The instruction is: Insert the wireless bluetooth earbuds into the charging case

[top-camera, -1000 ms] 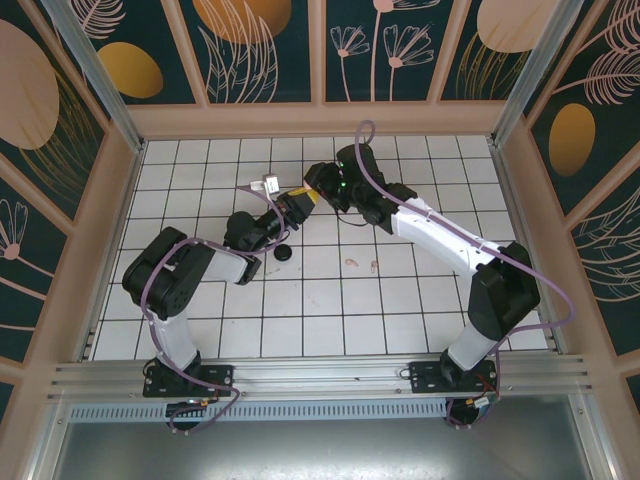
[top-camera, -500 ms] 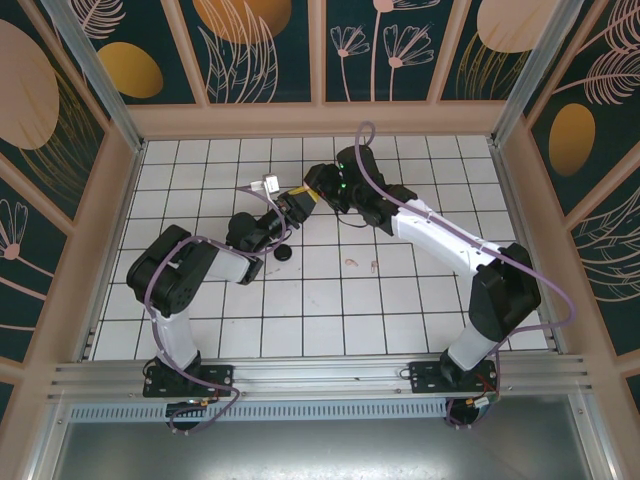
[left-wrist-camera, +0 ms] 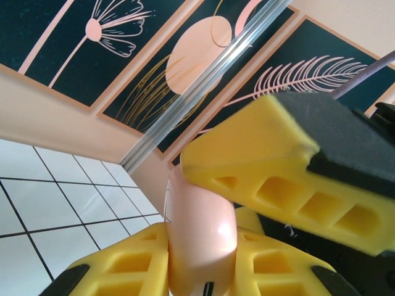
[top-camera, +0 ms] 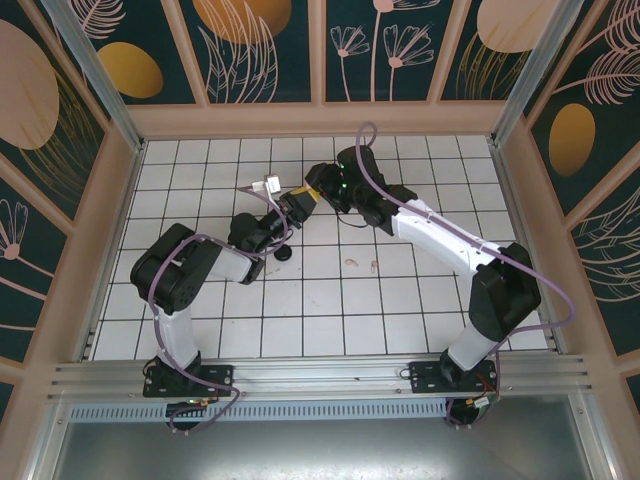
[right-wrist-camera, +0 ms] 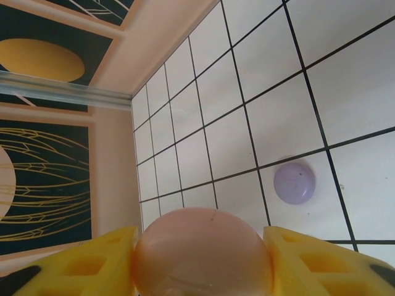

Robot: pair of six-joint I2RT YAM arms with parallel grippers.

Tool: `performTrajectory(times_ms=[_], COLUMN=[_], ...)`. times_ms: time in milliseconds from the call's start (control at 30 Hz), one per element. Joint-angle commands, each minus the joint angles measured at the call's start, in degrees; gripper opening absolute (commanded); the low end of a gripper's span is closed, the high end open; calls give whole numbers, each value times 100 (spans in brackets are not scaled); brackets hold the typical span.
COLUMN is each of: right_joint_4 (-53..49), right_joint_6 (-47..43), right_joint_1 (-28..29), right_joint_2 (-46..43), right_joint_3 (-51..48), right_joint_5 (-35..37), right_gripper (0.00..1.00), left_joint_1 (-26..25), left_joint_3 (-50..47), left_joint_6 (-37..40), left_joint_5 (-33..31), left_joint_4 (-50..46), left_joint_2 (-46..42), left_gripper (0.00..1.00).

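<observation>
Bright, even light, soft faint shadows; glare spot on the blurred pink case [left-wrist-camera: 199,225].

Arm links [top-camera: 440,235]: were white and black.
Cables [top-camera: 358,135]: were lilac.
Fingers [right-wrist-camera: 80,265]: were yellow, hollow-celled, black at the base.

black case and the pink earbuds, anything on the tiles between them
No. In the top external view, the white tiles between the black case and the pale pink earbuds are bare.
</observation>
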Motion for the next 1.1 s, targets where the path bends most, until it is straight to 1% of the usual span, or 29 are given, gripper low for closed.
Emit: performTrajectory(times_ms=[0, 67, 100, 200, 333, 433, 533, 600, 667, 733, 867, 1067], right_joint_4=[174, 232, 244, 260, 377, 542, 795, 864, 914, 972, 1055, 1249], right_joint_6=[-104, -177, -222, -438, -999, -1526, -2271, -2822, -3334, -3650, -3940, -3944], right_joint_1=[-85, -185, -238, -382, -573, -720, -764, -760, -764, -765, -760, -764], right_joint_2=[-291, -388, -473, -806, -1423, -1973, -2466, -2734, -2975, -3148, -3183, -2985], right_joint_3=[171, 208, 202, 81, -483, -1116, -1682, -1995, -2297, -2532, -2764, -2865], right_joint_5=[-224, -184, -167, -120, -207, -288, -525, -732, -969, -1195, -1582, -1709], right_gripper=[66, 72, 73, 74, 74, 74, 74, 74, 74, 74, 74, 73], left_joint_1=[-22, -22, -22, -22, -21, -13, -13, -13, -13, -13, -13, -13], left_joint_3=[146, 126, 111, 66, -6, 35, 133, 198, 255, 347, 451, 444], left_joint_6=[-254, -249, -227, -136, 144, 442, 725, 868, 971, 1053, 1099, 1126], left_joint_5=[60, 84, 113, 271, 611, 1019, 1463, 1729, 2032, 2284, 2667, 2879], left_joint_4=[802, 714, 660, 424, -70, -661, -1235, -1539, -1781, -2064, -2382, -2586], left_joint_2=[45, -29, -64, -253, -608, -881, -1068, -1073, -1290, -1318, -1302, -1327], left_gripper=[0, 0, 0, 0, 0, 0, 0, 0, 0, 0, 0, 0])
